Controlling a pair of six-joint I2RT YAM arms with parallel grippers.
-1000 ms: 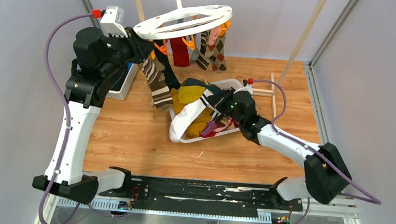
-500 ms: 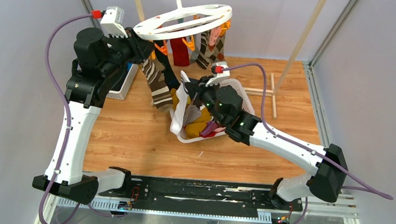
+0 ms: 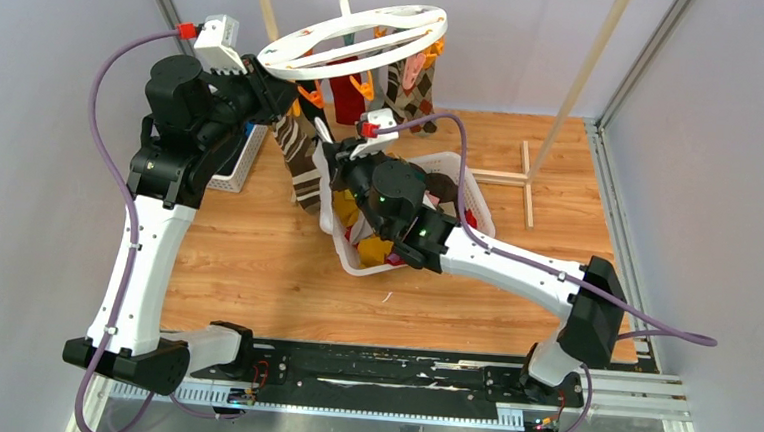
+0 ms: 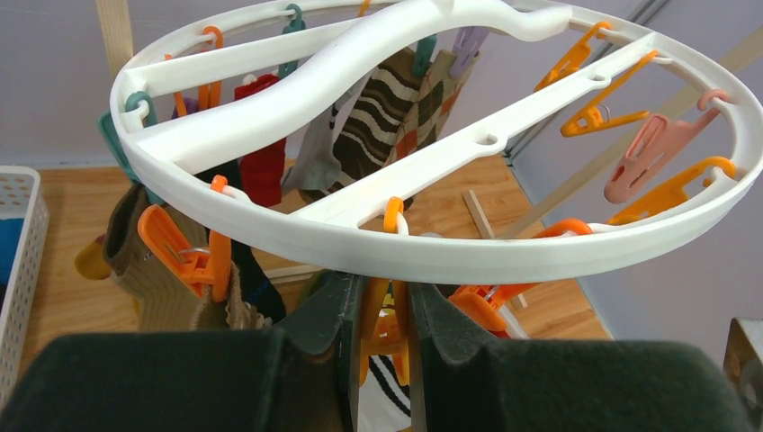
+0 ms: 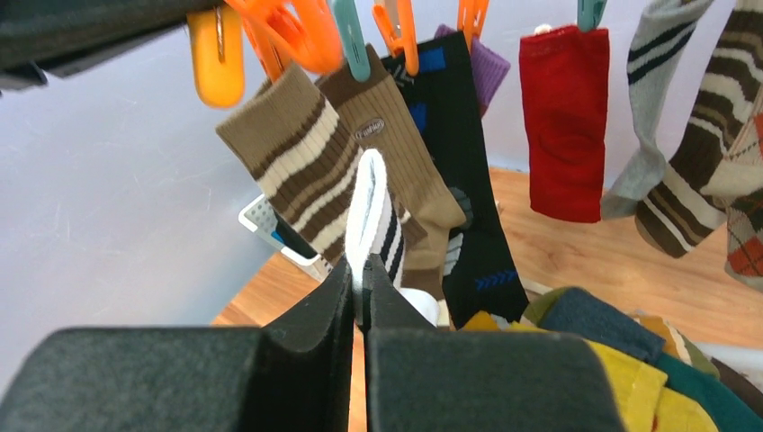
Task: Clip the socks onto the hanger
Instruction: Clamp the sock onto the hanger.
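Right hand (image 5: 364,288) pinching a white sock (image 5: 373,216)
Its fingers are closed on the upright, black-striped white sock. Just beyond hang a brown-and-cream striped sock (image 5: 297,171), a tan sock (image 5: 396,135) from a teal clip and a black sock (image 5: 468,180) from an orange clip (image 5: 288,31), with a red sock (image 5: 562,126) farther right above the wooden tabletop (image 5: 576,252).

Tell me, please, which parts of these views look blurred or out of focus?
Left wrist: the left claw looks soft, the white ring sharp. Right wrist: the right claw is blurred, the red sock crisp. Top view: evenly lit, soft shadows on the table.
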